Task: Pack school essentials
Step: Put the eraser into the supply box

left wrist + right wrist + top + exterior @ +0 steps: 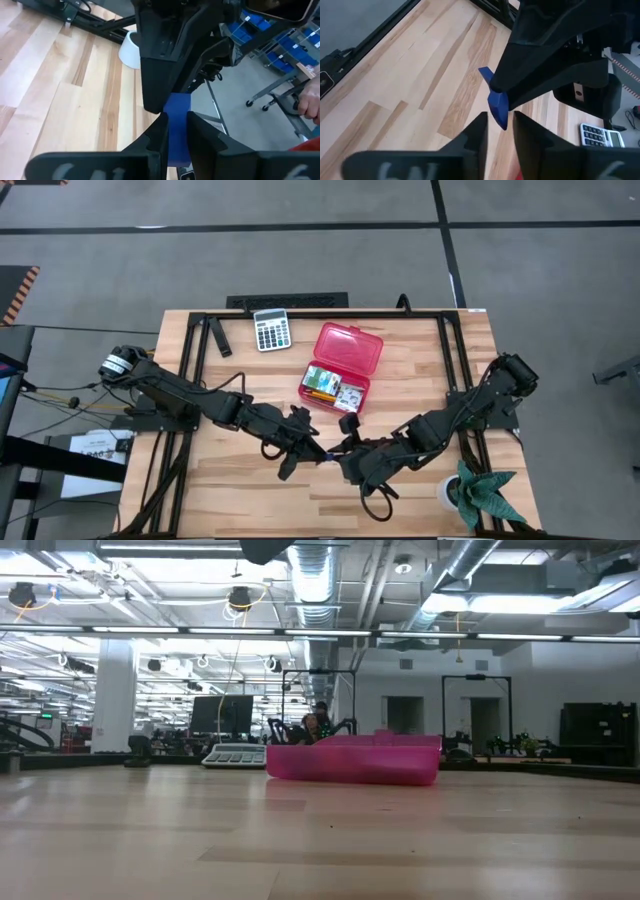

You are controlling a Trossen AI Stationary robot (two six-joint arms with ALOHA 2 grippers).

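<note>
Both grippers meet near the lower middle of the high view, over bare wood just below the red case. From the left comes the left gripper (318,452), from the right the right gripper (342,457), tips nearly touching, and between them sits a small blue piece (331,455). In the left wrist view that blue piece (176,127) stands upright between the left arm's own two dark fingers (156,137), which are clenched on its lower part, while the other arm's fingers close over its upper edge. The right wrist view shows the same blue piece (498,104) from the other side: the right arm's own fingers (479,131) flank its lower tip closely, and the left arm's dark jaw covers its far side. Whether both pincers truly grip it or only one does cannot be told for sure; each looks narrowed onto it.

In the upper middle of the high view, the red translucent case (342,366) lies open, lid tipped back toward the far edge. Its tray holds the stationery set (334,388), a jumble of green, yellow and white items too small to tell apart. At the upper left of the case lies the calculator (271,329). A white cup (452,492) with a green plant sits at the lower right of the table (420,360)
</note>
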